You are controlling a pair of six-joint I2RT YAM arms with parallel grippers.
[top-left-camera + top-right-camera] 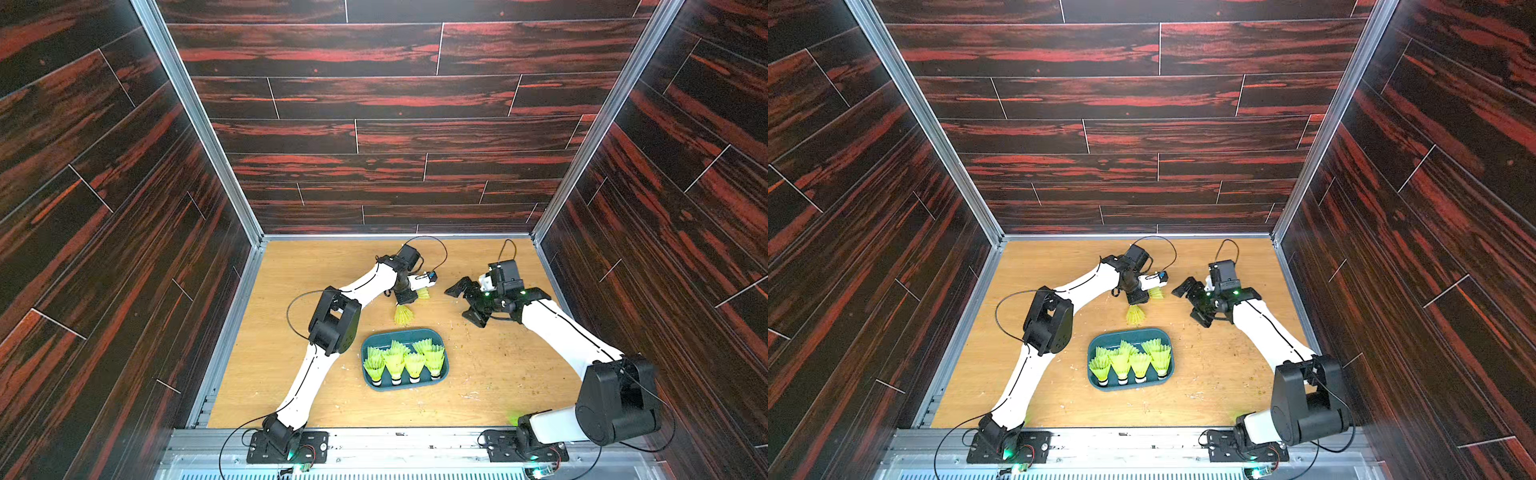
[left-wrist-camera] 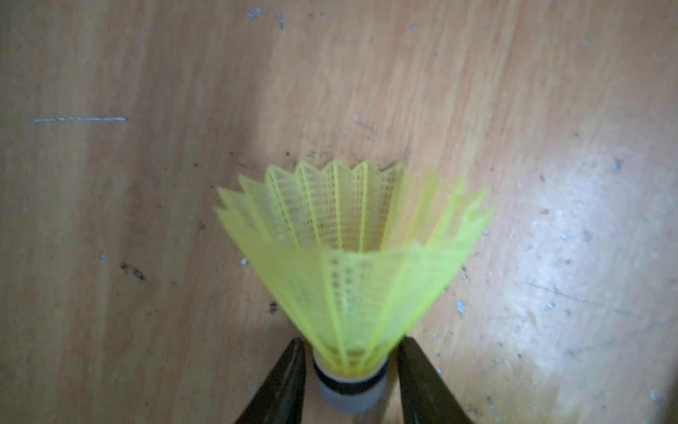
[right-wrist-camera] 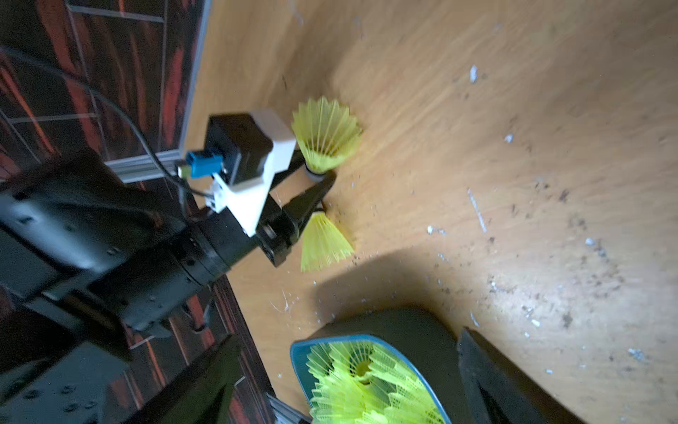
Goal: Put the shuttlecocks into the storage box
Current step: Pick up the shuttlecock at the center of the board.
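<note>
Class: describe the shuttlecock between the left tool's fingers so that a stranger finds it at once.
Start at the teal box. Just behind it is the left tool. One shuttlecock lies outside its fingers; yours, farther back, has its white tip between them.

Neon-yellow shuttlecocks [image 1: 395, 361] crowded in teal storage box [image 1: 415, 332] (white tips toward near rim), two loose shuttlecocks [image 1: 404, 314] [image 1: 423, 294] beyond it

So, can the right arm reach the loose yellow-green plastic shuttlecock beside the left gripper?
Probably: the right gripper is open, bare wooden table between, yet the left gripper sits right beside the loose yellow-green shuttlecock.
</note>
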